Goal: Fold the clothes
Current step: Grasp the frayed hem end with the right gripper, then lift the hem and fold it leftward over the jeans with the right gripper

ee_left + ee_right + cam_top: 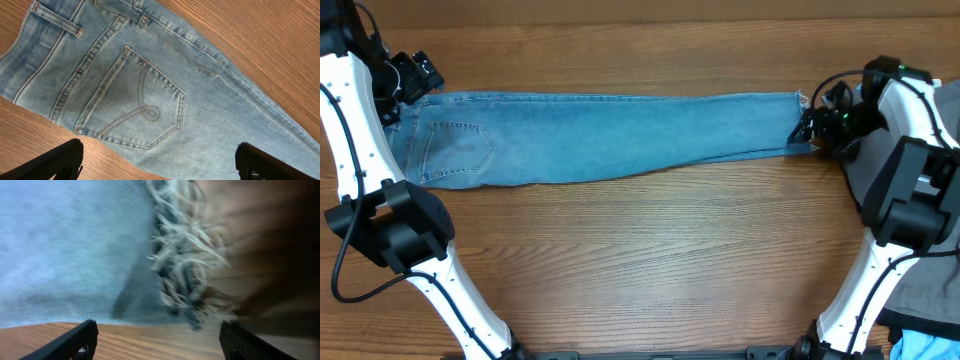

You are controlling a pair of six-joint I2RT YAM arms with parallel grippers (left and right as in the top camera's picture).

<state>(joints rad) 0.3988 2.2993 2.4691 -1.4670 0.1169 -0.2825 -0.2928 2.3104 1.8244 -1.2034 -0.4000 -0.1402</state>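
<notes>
Overhead only: light-blue jeans (610, 135) lie flat, stretched full length along the far side of the counter (640, 260), waist left, ankle right. Grey trousers (925, 290) and a bright-blue garment (920, 345) sit at the right edge.
Left wrist cam adds detail: back pocket (135, 105) with looped stitching, belt loop (55, 20).
Right wrist cam, blurred: frayed hem (185, 255).
Left fingers (55, 162) spread wide over the pocket area, nothing gripped.
Right fingers (65, 342) apart, hem in line with the gap, not clamped.

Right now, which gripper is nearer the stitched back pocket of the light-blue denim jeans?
Left. The left gripper hangs over the waist end by the back pocket; the right gripper is at the frayed hem, the far end of the jeans.
</notes>
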